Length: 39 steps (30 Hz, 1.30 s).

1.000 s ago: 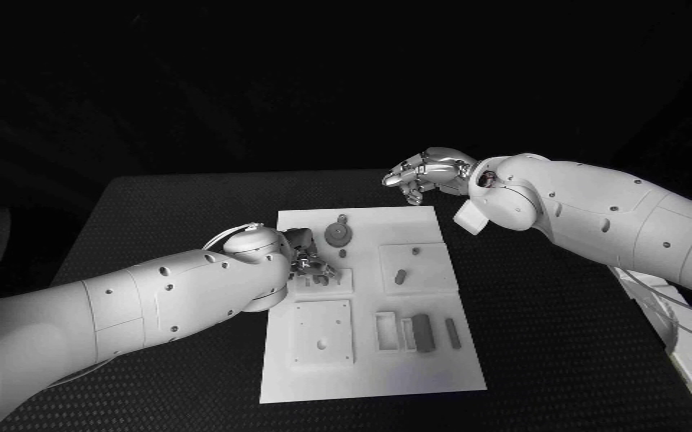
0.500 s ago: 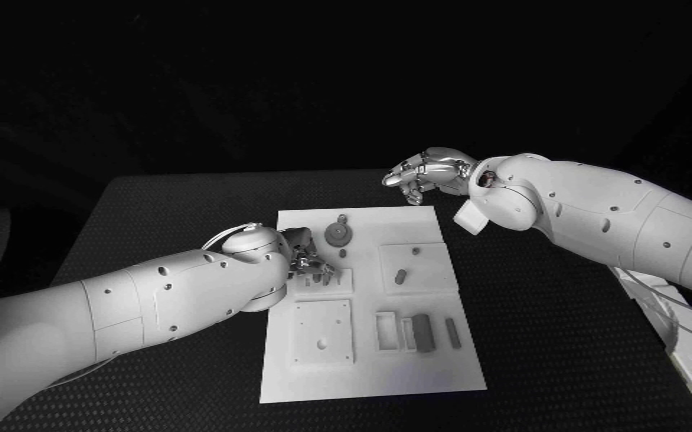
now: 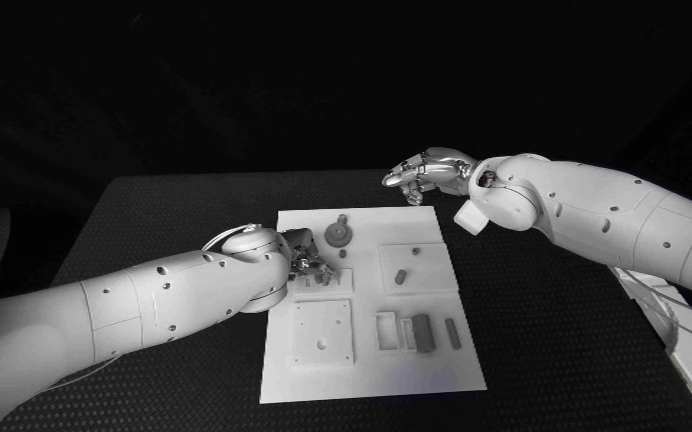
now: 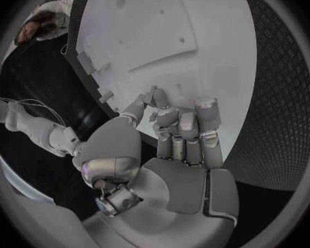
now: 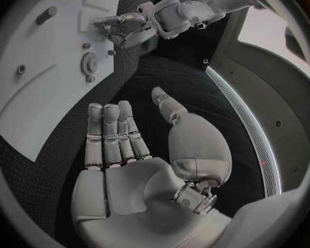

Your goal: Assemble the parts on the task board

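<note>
Task board (image 3: 368,352) lies flat in the middle of the black surface (image 3: 173,222), long side running away from the robot. On it: a gear-shaped part (image 3: 339,234) near the far edge, a short peg (image 3: 400,276) on a raised square block right of centre, a dark rectangular block (image 3: 421,332) standing beside an open white slot, and a slim pin (image 3: 451,330) just right of that block. A square plate with holes (image 3: 320,332) sits on the near-left part of the board.

Left hand (image 3: 307,260) is down on the board's left edge, just near side of the gear. Fingers (image 4: 186,124) curl inward against the white plate; there may be a small part pinched under the tips, but the head view is too cluttered there and the wrist view hides it, so can't tell whether it's gripping anything.

Right hand (image 3: 426,172) hovers off the board's far right corner, above the surface. In the wrist view its fingers (image 5: 110,132) are straight and side by side, thumb apart, palm bare, holding nothing.
</note>
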Available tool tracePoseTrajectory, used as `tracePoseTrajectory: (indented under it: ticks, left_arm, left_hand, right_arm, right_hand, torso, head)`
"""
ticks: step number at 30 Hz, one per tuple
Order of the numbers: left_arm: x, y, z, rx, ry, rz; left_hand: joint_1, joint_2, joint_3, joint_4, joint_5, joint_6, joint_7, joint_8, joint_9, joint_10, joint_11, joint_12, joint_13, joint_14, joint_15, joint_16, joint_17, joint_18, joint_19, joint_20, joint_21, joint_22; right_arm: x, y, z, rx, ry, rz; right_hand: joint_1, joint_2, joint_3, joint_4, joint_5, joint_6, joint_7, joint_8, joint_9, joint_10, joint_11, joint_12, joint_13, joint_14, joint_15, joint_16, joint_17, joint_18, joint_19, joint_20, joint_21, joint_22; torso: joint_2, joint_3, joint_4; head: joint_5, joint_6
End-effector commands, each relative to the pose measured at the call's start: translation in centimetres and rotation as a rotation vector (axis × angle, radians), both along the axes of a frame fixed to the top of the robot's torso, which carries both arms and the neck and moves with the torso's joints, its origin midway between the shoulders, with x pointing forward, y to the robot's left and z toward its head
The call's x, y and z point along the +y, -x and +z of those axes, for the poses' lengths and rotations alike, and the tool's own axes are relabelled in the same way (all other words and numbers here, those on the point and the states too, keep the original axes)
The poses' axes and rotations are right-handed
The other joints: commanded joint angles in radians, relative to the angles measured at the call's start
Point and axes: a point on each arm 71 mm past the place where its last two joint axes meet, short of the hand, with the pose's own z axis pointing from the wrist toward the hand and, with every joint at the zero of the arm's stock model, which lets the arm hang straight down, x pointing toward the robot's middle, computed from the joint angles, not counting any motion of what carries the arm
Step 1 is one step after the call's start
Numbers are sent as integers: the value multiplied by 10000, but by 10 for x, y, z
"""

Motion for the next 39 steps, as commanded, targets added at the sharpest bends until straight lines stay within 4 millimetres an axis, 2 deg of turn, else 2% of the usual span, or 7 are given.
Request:
tracePoseTrajectory:
  ticks: [1, 9, 15, 18, 21, 27, 39]
  left_arm:
    - [-3, 0, 1, -14, 489, 39]
    - [-4, 0, 1, 26, 592, 80]
    - [-4, 1, 0, 135, 568, 14]
    - [-4, 2, 0, 288, 600, -27]
    - [-5, 3, -1, 359, 589, -103]
    - [-7, 5, -1, 545, 572, -285]
    - [-8, 9, -1, 741, 643, -426]
  left_hand:
    - [233, 133, 170, -45, 7, 7, 58, -60, -15, 1, 9, -19, -11, 11, -183, -42, -2, 649, -7, -17, -12, 163]
    - [397, 419, 452, -160, 24, -16, 87, -117, -19, 6, 39, -25, -13, 23, -154, -54, 3, 620, 3, -2, -12, 173]
    - [416, 457, 617, -173, 14, 8, 91, -126, -11, 11, 44, -22, -11, 28, -143, -57, 8, 607, 10, 1, -7, 179]
    - [685, 486, 1160, -309, 33, 26, 102, -152, -5, 23, 50, -23, -15, 35, -134, -66, 15, 589, 20, 3, -4, 180]
    - [845, 524, 1500, -524, 419, 16, 121, -175, 3, 26, 75, -19, -14, 36, -116, -66, 23, 564, 30, 13, 20, 193]
    - [915, 317, 1931, -975, 1137, -83, 196, -291, -1, 1, 149, -23, -19, 16, -45, -74, 33, 515, 37, 20, 56, 189]
    - [949, 204, 2091, -1211, 1429, -131, 235, -376, -16, -13, 187, -36, -33, 7, -7, -86, 27, 492, 38, 16, 56, 178]
  right_arm:
    - [2, 1, 0, 17, -30, 189]
    - [2, 1, 0, 21, -26, 186]
    - [2, 1, 0, 25, -26, 193]
    - [2, 1, 0, 29, -27, 199]
    - [2, 1, 0, 30, -25, 196]
    - [1, 1, 0, 32, -24, 195]
    - [1, 1, 0, 37, -22, 193]
  right_hand:
    - [-32, 9, 4, -10, -56, 26, 74, -52, -9, -63, -2, 50, -14, -96, 8, 55, -11, 134, 42, 40, -45, 14]
    - [-29, 11, 6, -11, -56, 26, 74, -51, -9, -63, -2, 52, -17, -96, 8, 56, -13, 134, 42, 40, -46, 14]
    - [-27, 12, 6, -12, -56, 26, 74, -51, -10, -63, -2, 54, -19, -97, 8, 57, -14, 134, 42, 40, -46, 15]
    - [-28, 12, 6, -12, -56, 26, 74, -51, -10, -64, -2, 55, -20, -97, 8, 58, -15, 134, 43, 40, -46, 15]
    - [-28, 13, 6, -12, -56, 26, 74, -51, -10, -64, -2, 55, -21, -97, 8, 58, -16, 134, 43, 40, -47, 15]
    - [-30, 13, 5, -11, -57, 26, 74, -51, -10, -64, -1, 57, -23, -97, 8, 59, -17, 134, 43, 40, -47, 15]
    - [-39, 13, 2, -5, -58, 27, 75, -51, -10, -65, -1, 60, -27, -98, 9, 61, -20, 134, 44, 42, -48, 16]
  torso:
    - [0, -2, 5]
    - [2, -3, 0]
    - [3, 2, 0]
    - [-2, 2, 1]
    - [-2, 1, -2]
    - [-4, -1, -3]
    - [-2, -1, -1]
  head:
    - [-6, 5]
    - [-9, 5]
    - [-11, -4]
    - [-12, -11]
    - [-16, -13]
    - [-21, -21]
    - [-36, -34]
